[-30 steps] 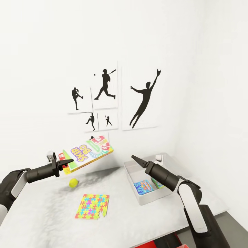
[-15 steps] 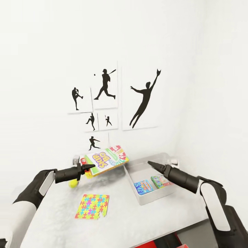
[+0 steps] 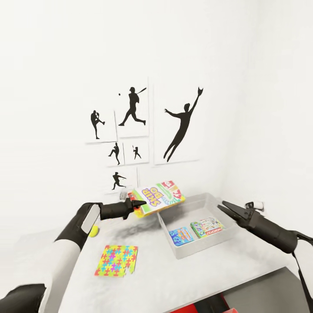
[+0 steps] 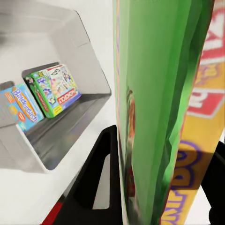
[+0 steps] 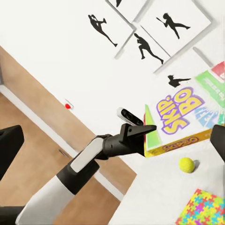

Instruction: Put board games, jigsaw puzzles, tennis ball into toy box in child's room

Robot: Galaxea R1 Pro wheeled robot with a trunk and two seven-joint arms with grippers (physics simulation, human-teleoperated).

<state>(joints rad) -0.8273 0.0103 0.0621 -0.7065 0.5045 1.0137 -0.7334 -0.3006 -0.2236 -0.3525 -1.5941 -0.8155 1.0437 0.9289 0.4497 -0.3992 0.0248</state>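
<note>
Carrying the board game (image 3: 157, 200) clamped by its edge in our left gripper (image 3: 138, 204), we hold it tilted above the toy box's (image 3: 208, 243) far-left rim; we should centre it over the bin's empty end, level it, then release. Our right gripper (image 3: 227, 208) hangs spread, empty.

Both arms: white shell segments alternating with matte black joint sections. Left gripper (image 3: 140, 203): black, two slim pointed fingers (image 5: 140, 130), wedge-shaped, on dark cylindrical forearm; small white rounded camera pod with dark lens mounted near wrist. Right gripper (image 3: 226, 208): same black tapered fingers, dark cylindrical wrist, small white pod on top. Red base part at bottom edge of head view.
</note>
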